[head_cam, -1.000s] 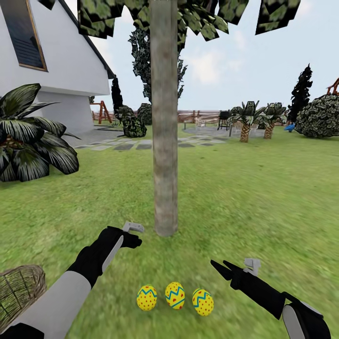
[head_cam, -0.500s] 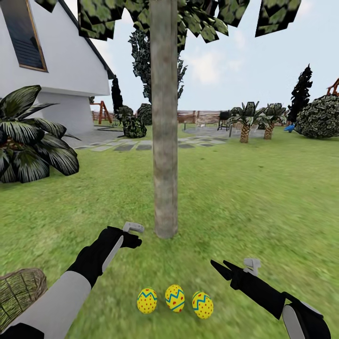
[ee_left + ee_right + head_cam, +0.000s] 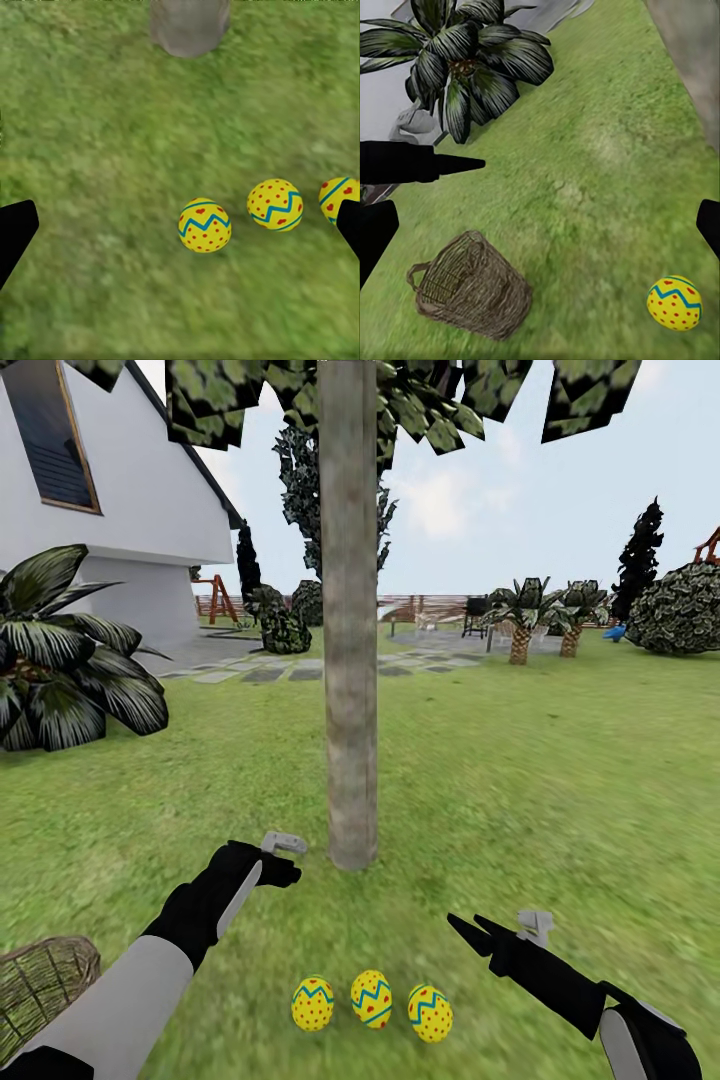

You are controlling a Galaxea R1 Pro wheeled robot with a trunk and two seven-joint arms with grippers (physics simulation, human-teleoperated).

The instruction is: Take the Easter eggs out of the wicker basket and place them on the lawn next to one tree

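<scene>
Your left gripper [image 3: 285, 860] and right gripper [image 3: 462, 928] both hang over the lawn [image 3: 560, 780] with jaws spread wide, holding nothing. The three Easter eggs [image 3: 371, 998] lie in a row on the grass between them, near the tree [image 3: 350, 660]. The wicker basket [image 3: 45, 980] sits beside your left arm, well apart from the eggs.

Tree [image 3: 351, 660]: dead ahead of you, standing on the lawn [image 3: 520, 780]
Eggs: three in a row on the grass, nearer you than the trunk; left egg [image 3: 312, 1003], middle egg [image 3: 371, 998], right egg [image 3: 430, 1013], close together but apart
Basket [image 3: 45, 985]: on the lawn at your far left, well left of the eggs
Left gripper [image 3: 283, 857]: above the grass just left of the trunk base, beyond the eggs
Right gripper [image 3: 468, 930]: right of the eggs, over the grass
Palm shrub [image 3: 60, 660]: left, beyond the basket, before the house [image 3: 110, 490]
Paving slabs [image 3: 290, 668]: behind the tree
Fence [image 3: 425, 605]: far back
</scene>
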